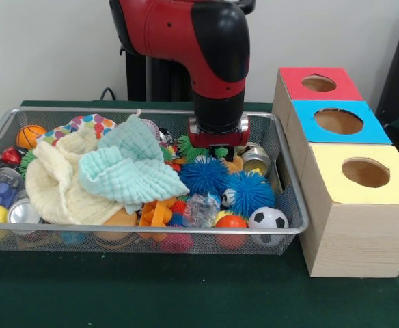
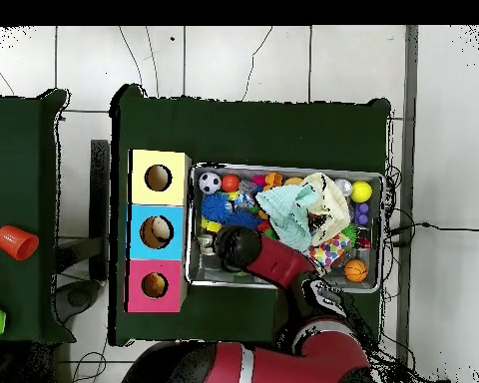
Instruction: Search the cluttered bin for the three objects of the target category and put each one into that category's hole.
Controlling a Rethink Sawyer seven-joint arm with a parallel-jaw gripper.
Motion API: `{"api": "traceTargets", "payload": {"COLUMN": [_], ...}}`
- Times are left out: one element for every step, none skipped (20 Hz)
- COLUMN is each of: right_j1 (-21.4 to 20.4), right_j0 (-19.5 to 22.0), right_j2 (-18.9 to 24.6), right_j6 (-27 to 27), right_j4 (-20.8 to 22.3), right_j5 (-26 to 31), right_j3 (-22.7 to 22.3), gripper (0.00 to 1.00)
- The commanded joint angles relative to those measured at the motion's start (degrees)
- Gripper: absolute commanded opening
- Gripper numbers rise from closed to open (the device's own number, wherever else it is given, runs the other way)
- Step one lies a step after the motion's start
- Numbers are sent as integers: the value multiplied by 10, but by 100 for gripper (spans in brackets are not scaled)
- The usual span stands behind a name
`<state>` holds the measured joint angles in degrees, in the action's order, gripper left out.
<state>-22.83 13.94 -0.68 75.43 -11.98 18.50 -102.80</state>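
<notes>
The wire mesh bin is full of toys and cloths; it also shows in the overhead view. My gripper is lowered into the bin's right half, among spiky balls. A small yellow-orange toy lies just right of it, mostly hidden. Another orange toy figure lies at the bin's near side, under the cloth's edge. No yellow duck shows. The red-topped box's hole is at the far end of the box row; overhead, the hole shows something orange inside. In that view my arm hides the gripper.
A mint cloth and a cream cloth cover the bin's left and middle. Blue spiky balls, a soccer ball, a toy basketball and cans lie around. Blue-topped and yellow-topped boxes stand beside the red one.
</notes>
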Motion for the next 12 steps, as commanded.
{"api": "traceTargets", "payload": {"right_j1": [-2,-3,-3,-3,-2,-2,-3,-3,-5,-5,-8,-10], "right_j0": [1,0,-2,-1,-4,-5,-7,-8,-8,-9,-11,-11], "right_j2": [5,3,-2,-2,-8,-10,-14,-15,-16,-18,-22,-22], "right_j6": [134,133,133,132,130,129,129,130,131,132,135,137], "right_j4": [-38,-37,-35,-34,-31,-30,-28,-28,-28,-27,-27,-28], "right_j5": [57,60,66,70,80,85,92,95,104,109,116,120], "right_j3": [77,79,82,83,90,92,95,97,98,99,100,99], "gripper": [0,0,0,0,0,0,0,0,0,0,0,0]}}
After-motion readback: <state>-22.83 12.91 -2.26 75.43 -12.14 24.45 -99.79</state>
